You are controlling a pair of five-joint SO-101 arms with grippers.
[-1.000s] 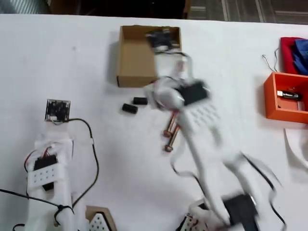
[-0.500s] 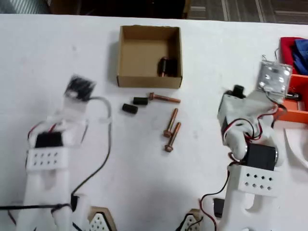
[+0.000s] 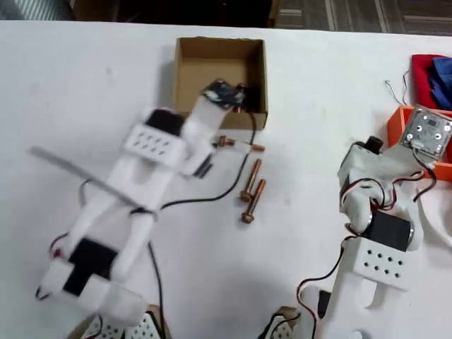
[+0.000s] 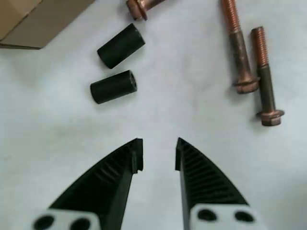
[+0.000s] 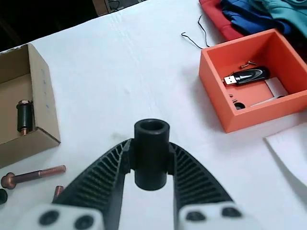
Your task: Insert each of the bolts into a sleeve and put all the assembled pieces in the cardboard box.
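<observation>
The white table (image 3: 106, 70) takes up most of the high view. Across it the left arm (image 3: 134, 191) slants from the lower left of the frame up towards top centre, where its end reaches the front wall of the cardboard box (image 3: 185, 85). The right arm (image 3: 374, 233) stands folded at the right of the frame, beside an orange box (image 3: 399, 138) at the right edge. That orange box holds a USB stick (image 5: 247, 75), and a red and blue cloth (image 5: 240, 14) lies just behind it. In the cardboard box, against its right wall, is one assembled piece (image 5: 25, 117), a bolt pushed through a black sleeve. Below the box, near the centre of the high view, two bolts (image 3: 252, 189) lie side by side on the table, almost touching. A third bolt (image 3: 240, 145) lies crosswise just in front of the box wall. The left gripper (image 4: 157, 153) hovers over bare table with its fingers a narrow gap apart and nothing between them. Two loose sleeves (image 4: 117, 64) lie on their sides a little ahead of it, near the box corner. The right gripper (image 5: 150, 158) is clamped on a black sleeve (image 5: 151, 134), which it holds upright with the bore facing up, above the table between the two boxes.
</observation>
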